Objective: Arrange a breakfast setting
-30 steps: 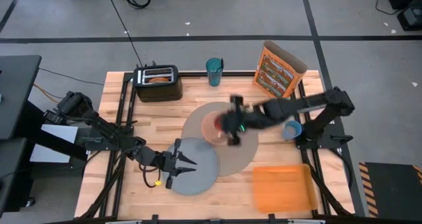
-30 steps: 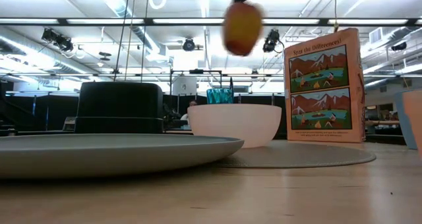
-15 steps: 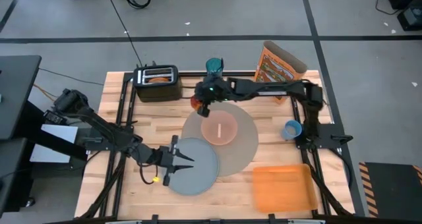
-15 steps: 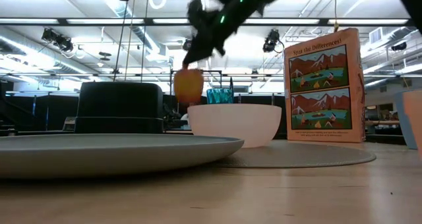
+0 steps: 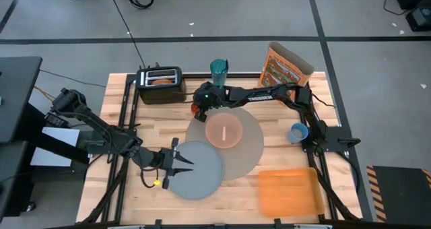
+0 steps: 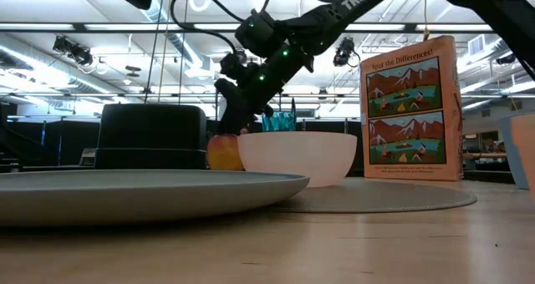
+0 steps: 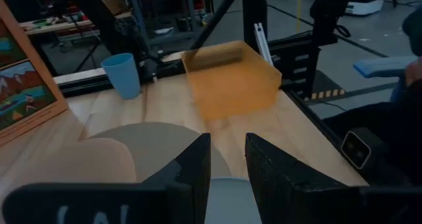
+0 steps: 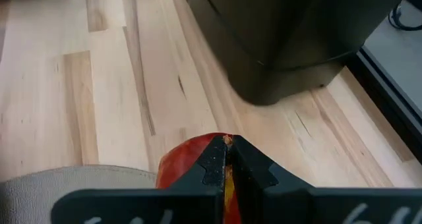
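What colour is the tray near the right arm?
Orange tray; the high view shows it best.

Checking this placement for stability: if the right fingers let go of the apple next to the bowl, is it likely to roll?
Probably somewhat. The apple is round and appears to sit on bare wood beside the mat, so it could roll a little. The right gripper seems to pinch it only by its stem, so it may swing or slip. The bowl beside it might stop a roll that way.

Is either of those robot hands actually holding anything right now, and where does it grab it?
The right hand pinches the apple by its stem at the top. The left hand holds nothing.
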You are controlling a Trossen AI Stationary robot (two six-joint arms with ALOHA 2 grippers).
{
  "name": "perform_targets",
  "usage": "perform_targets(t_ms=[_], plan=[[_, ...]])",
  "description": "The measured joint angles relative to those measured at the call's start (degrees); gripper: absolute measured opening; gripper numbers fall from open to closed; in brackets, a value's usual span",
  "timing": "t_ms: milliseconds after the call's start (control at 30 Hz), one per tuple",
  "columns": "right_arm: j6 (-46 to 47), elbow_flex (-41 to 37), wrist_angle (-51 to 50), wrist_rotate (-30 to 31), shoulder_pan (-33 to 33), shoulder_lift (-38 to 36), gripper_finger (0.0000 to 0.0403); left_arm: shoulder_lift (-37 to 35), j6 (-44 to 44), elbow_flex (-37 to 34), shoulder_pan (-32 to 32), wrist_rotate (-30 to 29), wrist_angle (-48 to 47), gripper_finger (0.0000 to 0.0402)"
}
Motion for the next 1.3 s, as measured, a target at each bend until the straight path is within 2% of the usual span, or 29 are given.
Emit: perform_targets(t_ms=[300, 533, 933, 1300], plan=[[0.1, 0.0, -1.8, 0.0, 1.2, -3.9, 0.0018, 0.0, 0.2, 0.0, 0.0, 0.0, 0.2, 0.0103], [0.1, 0.0, -3.3, 0.1, 2.5, -3.9, 0.0018, 0.0, 0.2, 0.0, 0.0, 0.0, 0.2, 0.0103], [2.6, -6.8, 1.6, 0.4, 2.5, -3.9, 0.0021, 0.0, 0.3, 0.0, 0.0, 0.0, 0.3, 0.0103], [2.6, -7.0, 2.8, -0.2, 2.7, -3.7, 0.0069, 0.0, 0.4, 0.0, 0.0, 0.0, 0.2, 0.0103]])
